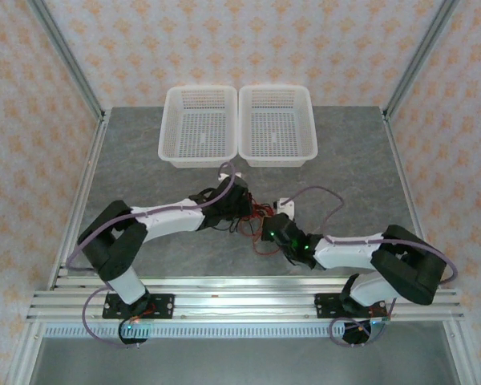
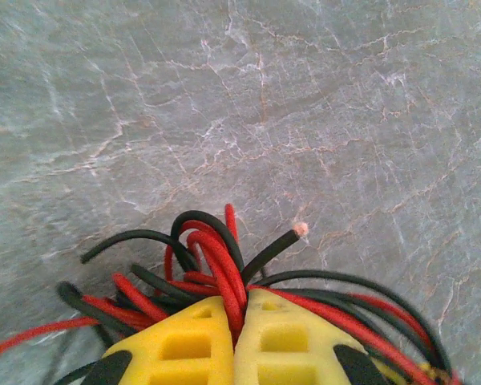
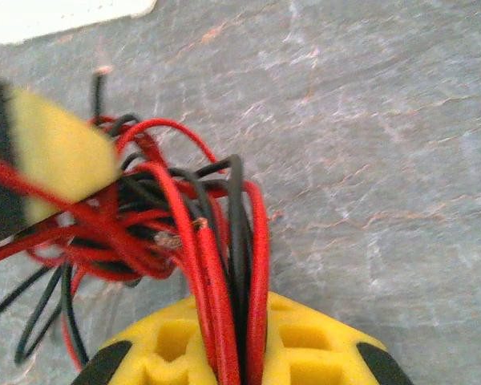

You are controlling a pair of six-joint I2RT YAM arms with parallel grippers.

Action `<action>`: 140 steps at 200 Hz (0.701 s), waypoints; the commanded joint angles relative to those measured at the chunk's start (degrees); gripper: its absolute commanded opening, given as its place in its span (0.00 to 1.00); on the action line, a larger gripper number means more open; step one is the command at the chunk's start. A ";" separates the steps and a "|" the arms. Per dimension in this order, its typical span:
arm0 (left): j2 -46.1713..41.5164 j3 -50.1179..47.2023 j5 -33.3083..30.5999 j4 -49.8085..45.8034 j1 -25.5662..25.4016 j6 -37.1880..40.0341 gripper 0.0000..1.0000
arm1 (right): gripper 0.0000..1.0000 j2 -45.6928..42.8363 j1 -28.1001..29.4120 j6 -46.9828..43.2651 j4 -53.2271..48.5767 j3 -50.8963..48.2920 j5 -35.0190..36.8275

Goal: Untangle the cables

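1. My left fingers are pinched tight on the cables, a red strand caught between them.
2. My right fingers are clamped on red and black strands.
3. The tangle sits mid-counter, on the near side of the white baskets.

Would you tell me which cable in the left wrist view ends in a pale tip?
The black cable slanting up right of the red loop; no other end looks pale.

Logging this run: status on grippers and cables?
Left gripper shut on the cables. Right gripper shut on them too. Cables tangled in one knot between. Two white baskets well beyond.
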 commanded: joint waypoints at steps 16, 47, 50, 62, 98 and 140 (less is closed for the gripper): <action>-5.27 -2.07 -7.95 -8.82 1.45 4.30 0.00 | 0.00 -3.65 -4.06 1.44 -7.40 -0.84 6.17; -6.92 -6.86 -7.07 -5.62 1.83 4.21 0.00 | 0.00 -3.38 -4.86 -0.13 -9.48 -0.28 6.92; -7.01 -7.27 -6.99 -5.23 1.82 4.21 0.00 | 0.00 -3.30 -4.91 -0.22 -9.66 -0.24 6.94; -7.20 -8.90 -6.72 -3.87 1.89 3.96 0.00 | 0.00 -3.03 -5.03 -0.47 -10.26 0.02 6.94; -6.70 -12.84 -7.79 -1.71 1.98 2.36 0.00 | 0.00 -2.11 -5.43 1.86 -12.18 1.65 4.51; -6.72 -16.39 -8.98 0.60 2.03 0.96 0.00 | 0.00 0.91 -5.51 5.68 -16.29 6.15 -0.25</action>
